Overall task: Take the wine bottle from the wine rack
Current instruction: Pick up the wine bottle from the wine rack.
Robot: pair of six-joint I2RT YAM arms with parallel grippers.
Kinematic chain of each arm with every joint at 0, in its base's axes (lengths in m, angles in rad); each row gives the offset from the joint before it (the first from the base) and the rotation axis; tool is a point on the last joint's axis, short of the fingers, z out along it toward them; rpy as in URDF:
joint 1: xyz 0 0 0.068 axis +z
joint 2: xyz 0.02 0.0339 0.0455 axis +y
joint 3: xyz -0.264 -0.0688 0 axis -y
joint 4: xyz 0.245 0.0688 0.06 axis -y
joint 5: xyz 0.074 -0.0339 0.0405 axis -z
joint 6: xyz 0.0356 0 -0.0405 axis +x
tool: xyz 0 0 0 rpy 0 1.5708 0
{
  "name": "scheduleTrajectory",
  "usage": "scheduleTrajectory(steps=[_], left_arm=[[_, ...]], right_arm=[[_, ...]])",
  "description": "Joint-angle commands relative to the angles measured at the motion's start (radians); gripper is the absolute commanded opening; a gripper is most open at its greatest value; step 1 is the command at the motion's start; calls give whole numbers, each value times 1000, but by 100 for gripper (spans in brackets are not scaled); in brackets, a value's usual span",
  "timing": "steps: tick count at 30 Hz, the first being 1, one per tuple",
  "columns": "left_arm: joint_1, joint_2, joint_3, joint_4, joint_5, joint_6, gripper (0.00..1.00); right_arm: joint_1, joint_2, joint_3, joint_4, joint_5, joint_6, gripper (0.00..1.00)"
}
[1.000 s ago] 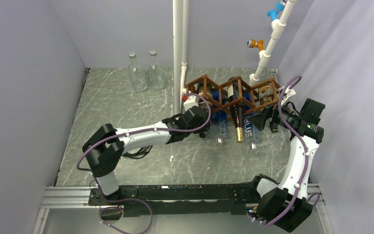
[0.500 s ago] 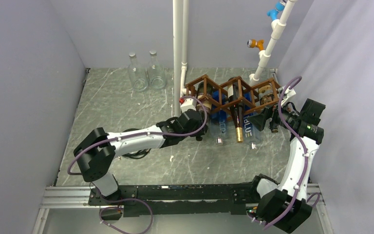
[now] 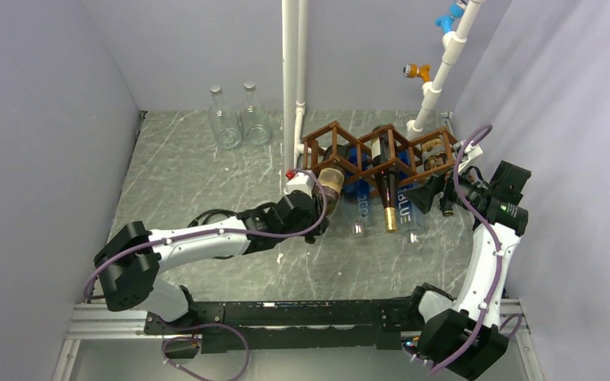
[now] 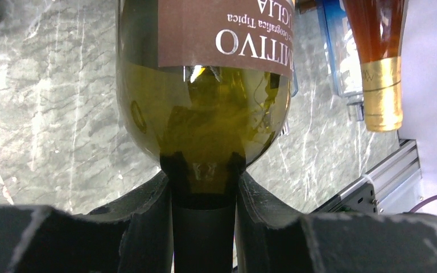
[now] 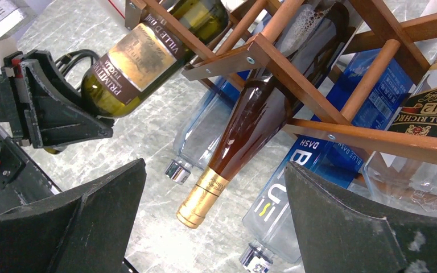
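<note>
The left gripper (image 4: 202, 187) is clenched on the neck of the wine bottle (image 4: 205, 108), whose body lies partly inside the left cell of the wine rack (image 5: 264, 48). Held only by the neck, the bottle could slip, or snag a bar and drag the rack. The right gripper (image 5: 216, 210) hangs spread and empty. The label reads "Primitivo" and "Puglia".

The left arm (image 3: 206, 234) reaches low and nearly flat from its base toward the middle. The left tool (image 3: 322, 208) is clamped on the neck of the wine bottle (image 3: 330, 178). The right arm (image 3: 484, 262) stands tall with its wrist bent leftward, and the right tool (image 3: 427, 194) has its fingers spread wide apart.
</note>
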Motion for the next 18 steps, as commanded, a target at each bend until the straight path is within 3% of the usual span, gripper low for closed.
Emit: scheduleTrajectory(steps=[1,18], left_arm=[[-5,-106,1,102,-95,32,0],[-42,-217,-89,96,-80,50,0]], right_arm=[[1,-22,0,38,-36,1,94],[1,-46,-7,37,-39,3,94]])
